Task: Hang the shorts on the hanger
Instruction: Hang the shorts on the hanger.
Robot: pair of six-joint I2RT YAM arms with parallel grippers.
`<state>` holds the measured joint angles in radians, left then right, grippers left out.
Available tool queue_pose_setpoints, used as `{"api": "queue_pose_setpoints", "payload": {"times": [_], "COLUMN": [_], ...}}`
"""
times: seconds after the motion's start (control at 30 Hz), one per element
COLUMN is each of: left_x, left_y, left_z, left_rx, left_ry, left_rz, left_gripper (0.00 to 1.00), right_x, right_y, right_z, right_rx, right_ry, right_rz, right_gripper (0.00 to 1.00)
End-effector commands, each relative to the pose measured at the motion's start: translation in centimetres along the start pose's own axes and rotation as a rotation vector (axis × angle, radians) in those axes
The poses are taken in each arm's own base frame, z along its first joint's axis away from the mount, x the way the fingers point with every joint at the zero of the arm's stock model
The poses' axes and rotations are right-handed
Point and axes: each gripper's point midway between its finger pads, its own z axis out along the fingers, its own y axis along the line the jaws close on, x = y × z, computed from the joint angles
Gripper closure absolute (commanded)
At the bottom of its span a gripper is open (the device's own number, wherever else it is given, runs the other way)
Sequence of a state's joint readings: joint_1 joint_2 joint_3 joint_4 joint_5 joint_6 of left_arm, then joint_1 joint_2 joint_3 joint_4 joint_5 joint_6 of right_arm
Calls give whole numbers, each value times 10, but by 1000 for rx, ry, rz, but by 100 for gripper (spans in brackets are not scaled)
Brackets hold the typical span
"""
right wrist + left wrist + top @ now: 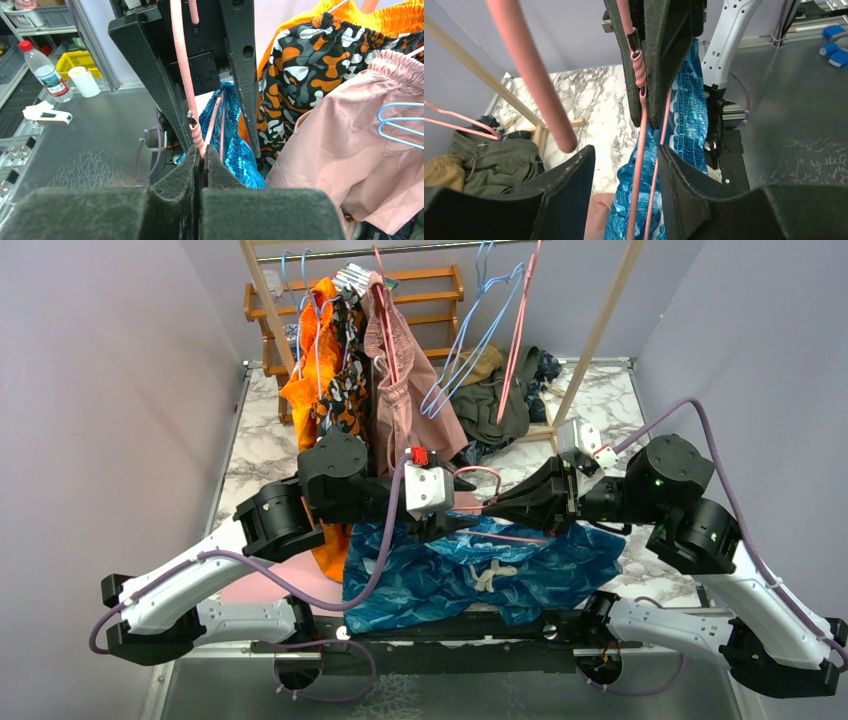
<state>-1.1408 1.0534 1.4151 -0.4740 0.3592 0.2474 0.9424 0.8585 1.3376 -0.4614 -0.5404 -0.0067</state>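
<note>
**Operator:** What does each gripper hold?

**Technician:** The right gripper (pixel 202 152) is fully closed. Its pads press together on the neck of the pink hanger (pixel 181 60), just below the twisted wire. The left gripper (pixel 625 150) stands half open. The two hanger wires pass through its gap and touch neither pad.

**Operator:** Why this arrangement?

**Technician:** By my judgement, the right arm fixes the frame above the near table edge so that it does not swing. The open left jaws straddle the frame, placed either to take a second hold or to work fabric along the wire. I cannot tell which.

**Operator:** Where are the shorts?

**Technician:** The teal-blue shorts (pixel 420 580) hang from the pink hanger directly beneath both grippers, at the near edge of the marble table (pixel 260 455). In the wrist views the fabric hangs just beside the hanger wires. I cannot tell whether it passes over the lower bar.

**Operator:** Appearance?

**Technician:** Crumpled teal-blue cloth with a lighter leaf print and a gathered waistband. The white drawstring (pixel 492 576) is knotted and lies on top, near the centre. The cloth looks limp and would likely slide off thin wire unless balanced.
</note>
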Motion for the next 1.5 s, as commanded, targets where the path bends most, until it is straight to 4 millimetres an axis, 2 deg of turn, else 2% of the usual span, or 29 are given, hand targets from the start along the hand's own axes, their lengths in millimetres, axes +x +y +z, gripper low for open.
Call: {"api": "queue_pose_setpoints", "payload": {"times": [0.0,0.07,0.27,0.33,0.47,0.53,0.6,0.67,0.8,1.03,1.07,1.13,1.47], "left_x": [-6,-4,-12,-13,-12,-15,-5,-5,-10,-26,-26,-39,-55], "left_y": [-5,-5,-3,-3,0,3,3,5,6,8,8,10,13], "left_z": [2,4,2,2,-1,-6,-8,-14,-26,-44,-45,-53,-71], "left_rx": [41,40,17,17,-8,-33,-48,-68,-99,-132,-134,-151,-185], "left_ry": [-25,-23,-76,-83,-81,-89,-72,-74,-87,-117,-113,-140,-171], "left_rz": [25,25,22,22,26,32,26,26,33,51,52,64,77], "left_gripper": [59,69,89,100,100,100,100,100,100,100,100,100,100], "right_x": [-20,-19,-13,-12,-12,-11,-11,-8,2,23,24,23,16], "right_y": [5,4,4,4,3,-1,-4,-11,-22,-36,-38,-39,-45], "right_z": [0,0,2,2,1,-3,-8,-16,-31,-49,-51,-55,-74], "right_rx": [-26,-25,-28,-30,-16,10,46,98,194,299,310,328,408], "right_ry": [-65,-60,-45,-42,-38,-27,-17,0,57,156,162,163,151], "right_rz": [-38,-38,-28,-25,-26,-31,-42,-54,-75,-91,-95,-102,-133], "right_gripper": [99,99,99,99,99,83,68,63,62,68,69,70,77]}}
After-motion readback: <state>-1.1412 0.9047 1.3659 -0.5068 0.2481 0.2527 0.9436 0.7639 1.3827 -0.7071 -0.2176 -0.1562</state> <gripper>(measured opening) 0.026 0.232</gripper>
